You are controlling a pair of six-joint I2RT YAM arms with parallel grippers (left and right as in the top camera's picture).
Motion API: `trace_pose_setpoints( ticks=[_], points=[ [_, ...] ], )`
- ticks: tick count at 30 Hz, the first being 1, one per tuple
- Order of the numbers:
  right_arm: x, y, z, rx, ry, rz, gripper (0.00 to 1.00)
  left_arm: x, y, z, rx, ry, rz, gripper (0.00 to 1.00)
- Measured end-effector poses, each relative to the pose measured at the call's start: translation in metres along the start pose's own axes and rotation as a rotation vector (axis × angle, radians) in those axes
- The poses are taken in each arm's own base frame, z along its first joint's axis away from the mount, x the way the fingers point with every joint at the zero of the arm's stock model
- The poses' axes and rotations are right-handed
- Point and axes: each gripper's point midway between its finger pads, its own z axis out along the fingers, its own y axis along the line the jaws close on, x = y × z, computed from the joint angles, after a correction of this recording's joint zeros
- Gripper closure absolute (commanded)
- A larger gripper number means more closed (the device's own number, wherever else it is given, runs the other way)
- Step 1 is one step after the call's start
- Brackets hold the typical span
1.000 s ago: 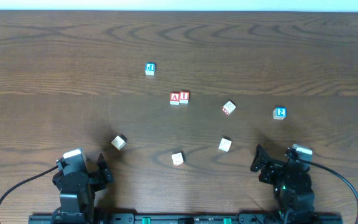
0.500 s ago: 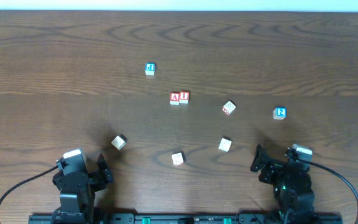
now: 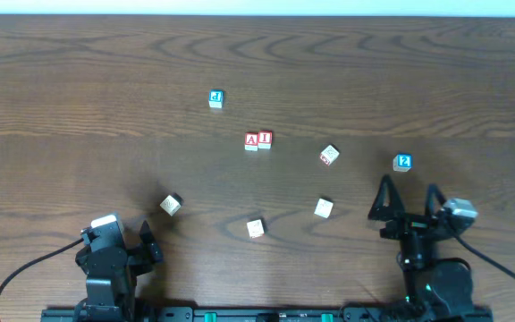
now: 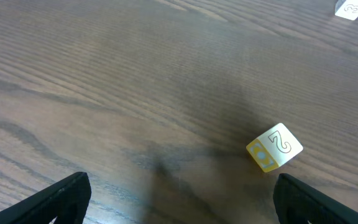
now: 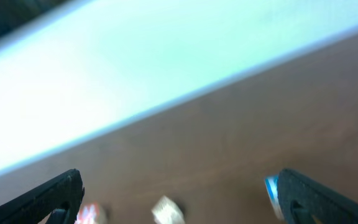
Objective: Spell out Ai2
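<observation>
Red A block (image 3: 252, 140) and red I block (image 3: 265, 138) sit side by side at mid table. The blue 2 block (image 3: 402, 162) lies to the right, just beyond my right gripper (image 3: 407, 195), which is open and empty; its blue edge shows blurred in the right wrist view (image 5: 271, 191). My left gripper (image 3: 147, 243) is open and empty at the front left. A yellow-sided block marked 2 (image 4: 274, 147) lies ahead of it, also seen overhead (image 3: 170, 205).
Other blocks lie around: a blue one (image 3: 215, 98) at the back, a red-and-white one (image 3: 329, 156), two pale ones (image 3: 324, 207) (image 3: 256, 228) near the front. The wooden table's far edge meets a white wall.
My right arm has lifted and swung forward, its gripper now pointing toward the blue 2 block. The left arm and all blocks are unchanged.
</observation>
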Motion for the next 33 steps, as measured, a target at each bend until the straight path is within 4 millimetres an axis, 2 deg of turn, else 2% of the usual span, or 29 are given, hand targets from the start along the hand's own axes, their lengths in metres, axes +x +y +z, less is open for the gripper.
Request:
trace_pose_setpoints(
  ticks=[4,10,19,22,26,30,33],
  points=[
    [-0.026,0.006,0.007,0.003,-0.104,-0.039,0.01,0.0,0.0,0.0,0.0,0.0,0.0,0.05],
    [-0.015,-0.011,0.031,0.133,-0.029,-0.109,0.01,0.0,0.0,0.0,0.0,0.001,0.0,0.05],
    [-0.023,-0.032,0.08,0.371,0.186,-0.214,0.01,0.0,0.0,0.0,-0.001,0.001,0.0,0.05],
    [-0.017,-0.044,0.102,0.446,0.289,-0.249,0.01,0.0,0.0,0.0,-0.001,0.001,0.0,0.05],
    [-0.003,-0.067,0.12,0.536,0.433,-0.269,0.01,0.0,0.0,0.0,-0.001,0.0,0.0,0.05],
    [0.018,-0.089,0.124,0.586,0.6,-0.25,0.01,0.0,0.0,0.0,-0.001,0.001,0.0,0.05],
    [0.04,-0.105,0.121,0.606,0.735,-0.2,0.01,0.0,0.0,0.0,-0.001,0.0,0.0,0.05]
  ],
)
